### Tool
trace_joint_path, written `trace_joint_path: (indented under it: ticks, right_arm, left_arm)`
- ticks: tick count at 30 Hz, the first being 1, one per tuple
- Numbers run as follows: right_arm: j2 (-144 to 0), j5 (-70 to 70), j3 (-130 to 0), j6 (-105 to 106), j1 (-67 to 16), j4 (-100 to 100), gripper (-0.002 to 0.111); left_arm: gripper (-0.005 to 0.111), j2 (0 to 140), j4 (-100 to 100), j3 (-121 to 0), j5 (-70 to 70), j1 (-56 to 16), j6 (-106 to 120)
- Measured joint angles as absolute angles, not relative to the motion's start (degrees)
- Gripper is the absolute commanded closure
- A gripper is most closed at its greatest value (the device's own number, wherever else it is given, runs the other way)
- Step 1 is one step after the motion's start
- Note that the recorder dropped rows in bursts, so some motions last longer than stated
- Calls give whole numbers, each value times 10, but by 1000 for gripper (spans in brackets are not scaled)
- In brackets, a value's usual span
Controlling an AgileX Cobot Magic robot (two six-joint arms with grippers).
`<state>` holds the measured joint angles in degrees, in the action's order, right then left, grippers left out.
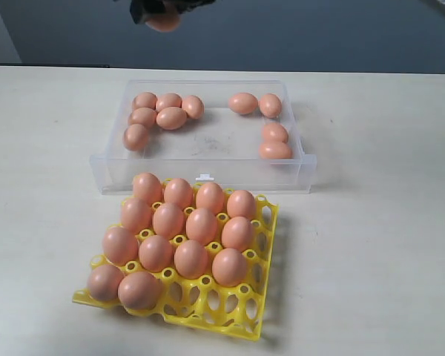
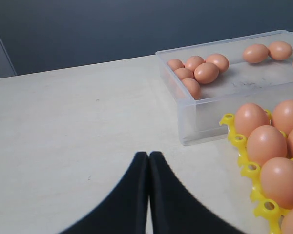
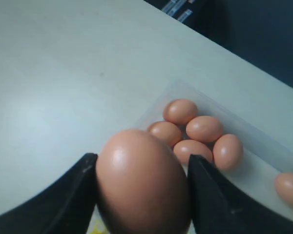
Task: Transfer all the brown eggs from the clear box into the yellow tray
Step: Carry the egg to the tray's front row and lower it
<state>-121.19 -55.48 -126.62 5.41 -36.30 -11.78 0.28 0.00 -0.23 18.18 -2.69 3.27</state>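
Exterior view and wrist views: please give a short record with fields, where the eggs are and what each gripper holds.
clear box: ten brown eggs, six clustered, four apart
yellow tray: fourteen brown eggs
right gripper: shut on one brown egg, in the air
left gripper: shut, empty, above the table

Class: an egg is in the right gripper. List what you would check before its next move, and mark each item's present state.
1. Held egg seated in right gripper: ok.
2. Free cups in yellow tray: ok, several empty.
3. Left gripper away from tray: ok, shut, apart from it.
4. Held egg above a free cup: cannot tell.
5. Clear box emptied: not ok, eggs remain.
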Motion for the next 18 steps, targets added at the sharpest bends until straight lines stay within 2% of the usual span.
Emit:
trace_joint_path:
  ticks: [5,9,12,18]
  right_arm:
    - [-1114,-520,-1149,56,-390,-116,108]
    - [-1017,-436,-977,55,-415,-111,108]
    - [-942,-340,-836,44,-435,-111,108]
    - [-829,-49,-564,39,-509,-130,108]
  left_arm:
    - [106,3,0,-2,182,-27,33]
    - [106,3,0,-2,182,-27,33]
    - [106,3,0,-2,182,-27,33]
    - [106,3,0,-2,182,-27,33]
